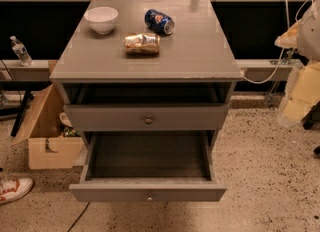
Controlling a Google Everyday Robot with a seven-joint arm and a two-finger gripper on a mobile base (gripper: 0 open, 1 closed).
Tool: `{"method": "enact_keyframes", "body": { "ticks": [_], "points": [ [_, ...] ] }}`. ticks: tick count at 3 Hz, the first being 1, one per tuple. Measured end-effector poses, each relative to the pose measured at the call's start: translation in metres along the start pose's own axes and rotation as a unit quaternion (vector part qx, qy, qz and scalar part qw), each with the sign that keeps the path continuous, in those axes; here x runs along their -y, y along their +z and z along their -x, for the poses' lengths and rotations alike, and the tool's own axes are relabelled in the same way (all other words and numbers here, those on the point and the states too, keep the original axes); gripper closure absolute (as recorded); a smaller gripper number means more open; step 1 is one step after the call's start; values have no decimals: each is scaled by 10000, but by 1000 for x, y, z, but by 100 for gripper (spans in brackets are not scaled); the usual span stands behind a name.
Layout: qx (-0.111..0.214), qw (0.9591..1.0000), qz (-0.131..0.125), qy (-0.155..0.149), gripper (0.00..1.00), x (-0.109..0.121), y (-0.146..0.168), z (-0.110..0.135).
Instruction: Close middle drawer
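matt grey painted wood middle drawer (148, 168), small brass knob (149, 196), smooth faintly glossy grey bench (200, 51), glossy white bowl (101, 19), shiny metal blue can (159, 21), crumpled gold foil-like can (142, 43), brown cardboard box (47, 148) left, speckled polished floor (265, 176), pale plastic-looking end effector (298, 93) at right edge
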State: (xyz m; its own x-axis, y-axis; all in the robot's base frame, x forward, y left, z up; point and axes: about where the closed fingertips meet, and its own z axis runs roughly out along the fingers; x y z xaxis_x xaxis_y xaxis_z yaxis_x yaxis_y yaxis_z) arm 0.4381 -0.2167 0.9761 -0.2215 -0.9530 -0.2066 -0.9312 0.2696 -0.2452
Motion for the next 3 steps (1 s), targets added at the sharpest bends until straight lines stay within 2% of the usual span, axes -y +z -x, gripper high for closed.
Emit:
{"method": "enact_keyframes", "body": {
  "ticks": [1,2,3],
  "points": [
    [0,10000,0,0,0,0,0,0],
    [127,9994,315,-3,0,-13,34,6],
    [329,9955,878,116,0,-57,127,18]
  ]
}}
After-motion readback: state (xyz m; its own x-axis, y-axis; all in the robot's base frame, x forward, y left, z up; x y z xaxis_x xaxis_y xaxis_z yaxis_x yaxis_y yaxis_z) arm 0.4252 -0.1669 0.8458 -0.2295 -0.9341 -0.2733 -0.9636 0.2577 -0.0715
